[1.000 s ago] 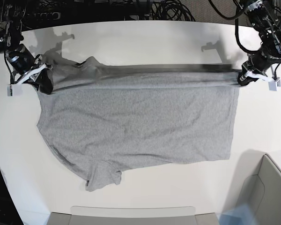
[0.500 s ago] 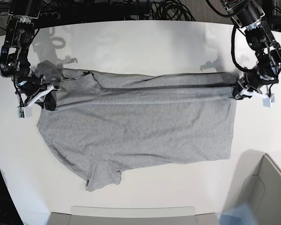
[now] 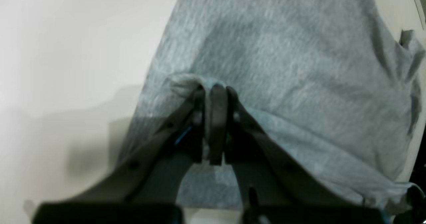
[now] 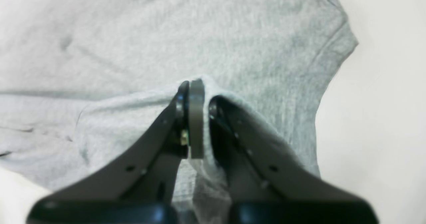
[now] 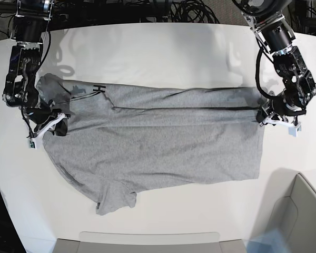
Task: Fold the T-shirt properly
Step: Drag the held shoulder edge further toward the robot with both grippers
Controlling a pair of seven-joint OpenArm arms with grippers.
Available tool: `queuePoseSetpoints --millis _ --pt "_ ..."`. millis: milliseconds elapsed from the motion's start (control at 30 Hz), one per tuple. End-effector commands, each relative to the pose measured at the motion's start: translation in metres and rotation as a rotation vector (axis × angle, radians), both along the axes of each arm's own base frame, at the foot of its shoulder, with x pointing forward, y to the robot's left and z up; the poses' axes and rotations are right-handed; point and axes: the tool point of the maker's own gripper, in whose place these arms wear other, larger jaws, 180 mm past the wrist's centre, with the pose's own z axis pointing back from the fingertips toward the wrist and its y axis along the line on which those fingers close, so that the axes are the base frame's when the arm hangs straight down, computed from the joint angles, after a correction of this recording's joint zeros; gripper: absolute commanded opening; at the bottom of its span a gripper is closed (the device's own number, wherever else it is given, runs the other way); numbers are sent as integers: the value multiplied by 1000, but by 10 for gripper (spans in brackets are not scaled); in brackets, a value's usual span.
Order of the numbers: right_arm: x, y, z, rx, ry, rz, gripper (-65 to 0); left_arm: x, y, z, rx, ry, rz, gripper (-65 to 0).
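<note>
Base view is showing the T-shirt [image 5: 158, 142] lying across the middle of a white table [image 5: 163, 50], with its upper edge folded over toward the centre so that a long doubled band is running from one side to the other. At the base view's right end of that band the left hand [image 5: 264, 117] is pinching the cloth, closed on it beside the hem corner; at the opposite end the right hand [image 5: 51, 122] is doing the same near the shoulder, closed on a bunch of fabric. In the left wrist view the dark fingers [image 3: 216, 117] are pressing together with grey cloth gathered around their tips, and in the right wrist view a ridge of fabric is standing up between the closed fingers [image 4: 196, 117]. One short sleeve [image 5: 116, 200] is lying flat toward the near edge, its corner slightly curled. Bare white table is lying open beyond the fold on the far side, and more is showing past both hands to either side. A grey bin corner [image 5: 297, 216] is sitting at the near right of the base view, apart from the hem, and black cables [image 5: 189, 10] are trailing behind the far edge.
</note>
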Motion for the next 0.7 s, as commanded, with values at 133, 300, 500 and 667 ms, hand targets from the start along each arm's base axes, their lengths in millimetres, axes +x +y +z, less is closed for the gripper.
queuePoseSetpoints --millis 133,300,500,667 --pt "27 -10 23 -53 -76 7 -650 28 14 28 86 -73 3 -650" --pt "40 -16 20 -96 -61 6 -650 39 -2 28 127 -88 -57 -650" --pt "41 -17 21 -104 -62 9 -584 40 -2 29 133 -100 -56 -444" --pt "43 -18 33 -119 -95 15 -413 42 -1 41 158 -132 -59 -410"
